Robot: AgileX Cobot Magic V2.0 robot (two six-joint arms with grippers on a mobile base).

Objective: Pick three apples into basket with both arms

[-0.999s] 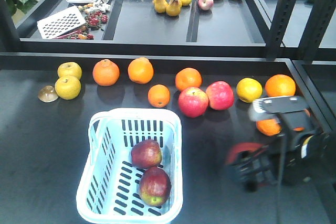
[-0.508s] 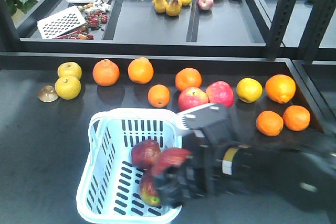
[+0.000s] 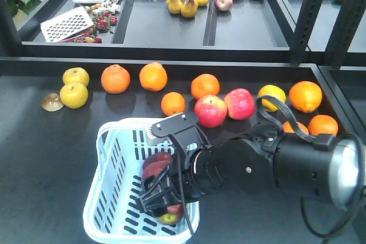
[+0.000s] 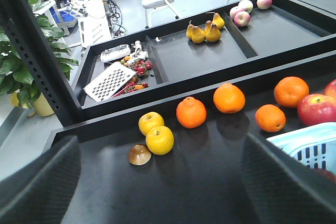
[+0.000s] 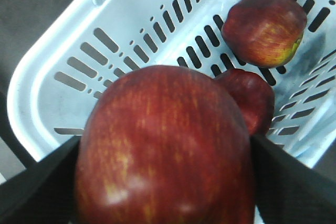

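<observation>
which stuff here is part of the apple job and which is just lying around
Job: three apples in basket, basket, right gripper.
Lying about: oranges, two pink-red apples, yellow fruits, pears, grater.

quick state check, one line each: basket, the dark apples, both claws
basket: upright on the table, three apples inside
third apple: on the basket floor, between the right claw's opening fingers
two loose apples: resting on the basket floor
right claw: opening to release the third apple
left claw: open, empty, away from the fruit
</observation>
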